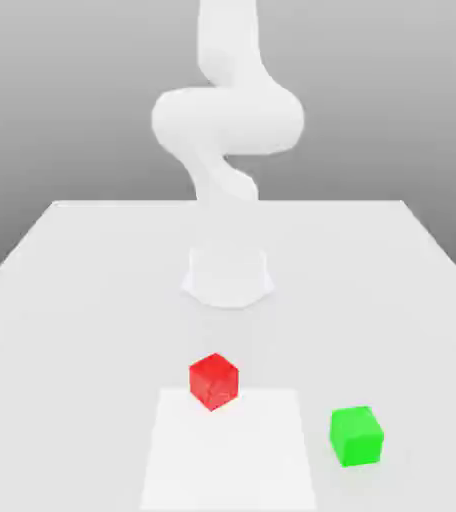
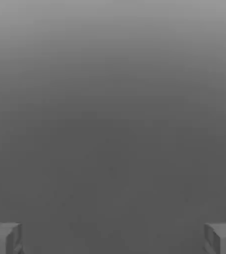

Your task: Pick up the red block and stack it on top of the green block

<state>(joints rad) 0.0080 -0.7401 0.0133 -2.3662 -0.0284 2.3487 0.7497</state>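
Red and matte, the red block [image 1: 213, 381] sits low in the centre of the exterior view, a small plain-faced cube turned slightly so one corner points toward the camera. It rests on the white table [image 1: 72, 300] at the far edge of a paler square patch [image 1: 230, 455] marked on the surface. Lower right of the frame, just off that patch, stands the green block [image 1: 356, 435] — the same size, equally plain, bright green, well apart from the red one with bare table between them.

Behind both cubes, in the middle of the frame, the white arm [image 1: 227, 120] rises from its round base [image 1: 228, 275] and curls upward out of the top edge; its hand does not show in this view. Nothing lies between the two blocks, and nothing covers either of them.

From the hand view, the gripper [image 2: 113, 238] is spread wide — one grey fingertip [image 2: 3, 238] shows at each lower corner of the frame, with only flat grey background between them. Neither block appears in that view, and the fingers hold nothing.
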